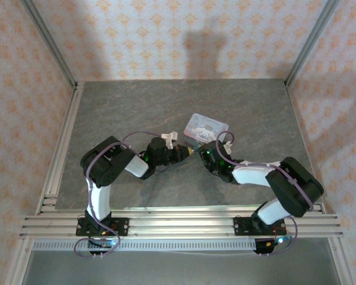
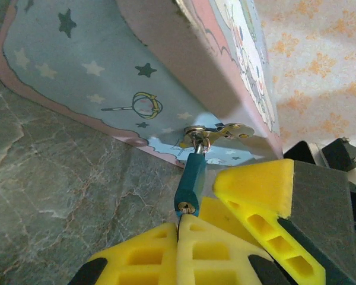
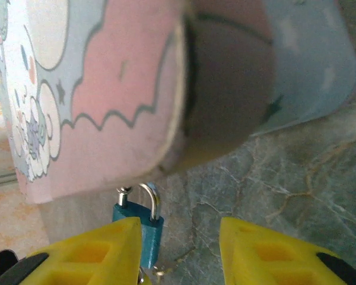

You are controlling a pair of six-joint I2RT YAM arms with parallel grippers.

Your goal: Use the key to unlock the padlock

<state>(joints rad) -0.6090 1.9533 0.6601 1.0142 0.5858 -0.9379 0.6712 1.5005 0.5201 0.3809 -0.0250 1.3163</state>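
The padlock (image 2: 193, 178) has a small blue body and hangs by its metal shackle (image 2: 199, 135) from the hasp of the pale-blue cartoon tin (image 2: 77, 77). My left gripper (image 2: 181, 228) is shut just below the padlock's keyhole. The key (image 2: 187, 208) is a thin pale sliver pinched between its yellow fingers, with its tip at the keyhole. My right gripper (image 3: 178, 228) is open. The padlock (image 3: 147, 231) rests against its left finger (image 3: 101, 249), and one shackle end (image 3: 123, 193) stands up out of the body. From above, both grippers (image 1: 187, 151) (image 1: 199, 152) meet at the tin's near corner.
The tin (image 1: 206, 127) lies mid-table on the grey stone-patterned surface (image 1: 136, 107). Aluminium rails (image 1: 178, 222) run along the near edge and the left side. Patterned walls enclose the table. A right-gripper finger (image 2: 255, 190) crowds in beside the padlock in the left wrist view.
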